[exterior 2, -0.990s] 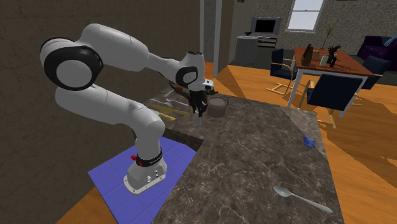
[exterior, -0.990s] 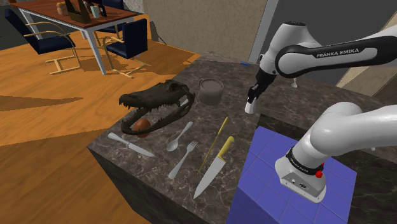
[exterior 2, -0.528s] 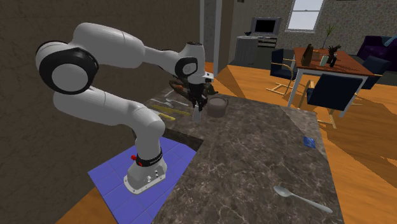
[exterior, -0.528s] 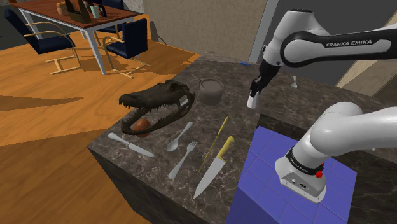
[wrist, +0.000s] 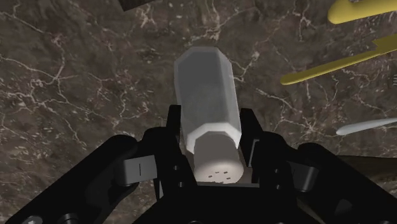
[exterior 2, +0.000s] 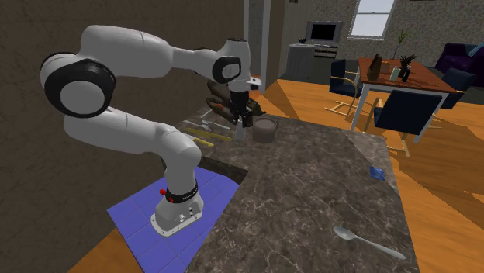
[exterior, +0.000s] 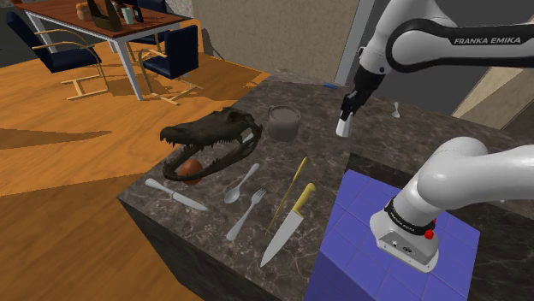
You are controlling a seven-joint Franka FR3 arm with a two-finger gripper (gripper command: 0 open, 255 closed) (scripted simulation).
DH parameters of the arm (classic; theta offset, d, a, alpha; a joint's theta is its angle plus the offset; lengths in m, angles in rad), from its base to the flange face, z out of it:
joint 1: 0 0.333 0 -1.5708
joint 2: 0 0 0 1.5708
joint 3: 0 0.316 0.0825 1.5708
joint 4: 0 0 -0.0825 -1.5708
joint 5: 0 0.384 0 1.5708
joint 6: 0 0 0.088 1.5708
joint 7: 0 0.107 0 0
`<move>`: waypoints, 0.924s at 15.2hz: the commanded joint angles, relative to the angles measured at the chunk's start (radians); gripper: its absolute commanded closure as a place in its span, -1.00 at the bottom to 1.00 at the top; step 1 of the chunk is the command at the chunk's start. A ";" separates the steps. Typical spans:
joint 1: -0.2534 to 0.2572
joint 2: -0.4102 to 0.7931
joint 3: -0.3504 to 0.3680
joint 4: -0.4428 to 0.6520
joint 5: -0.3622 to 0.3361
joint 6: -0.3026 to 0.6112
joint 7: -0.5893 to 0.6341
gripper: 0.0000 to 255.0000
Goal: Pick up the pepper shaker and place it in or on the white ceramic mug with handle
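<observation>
The pepper shaker [wrist: 208,102] is a pale, faceted, translucent piece with a holed cap. My gripper [wrist: 213,153] is shut on it near the cap end, one black finger on each side. The shaker [exterior: 343,126] hangs from the gripper [exterior: 347,115] above the dark marble counter, to the shoulder view's right of the mug [exterior: 283,122]. That mug is drawn grey-brown and stands upright on the counter. In the second exterior view the shaker [exterior 2: 241,133] hangs just left of the mug [exterior 2: 266,129], apart from it.
A crocodile skull [exterior: 210,141] lies left of the mug. Near the counter's front edge lie a butter knife [exterior: 175,194], a spoon [exterior: 242,183], a fork [exterior: 246,214] and a yellow-handled knife [exterior: 289,222]. The blue stand [exterior: 376,248] is at lower right. Another spoon [exterior 2: 368,243] lies far along the counter.
The gripper has risen steadily with the shaker held in it, lifting it higher above the counter. The mug and the cutlery have not moved.
</observation>
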 commanded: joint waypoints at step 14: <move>0.030 0.262 0.025 0.294 0.028 -0.032 0.029 1.00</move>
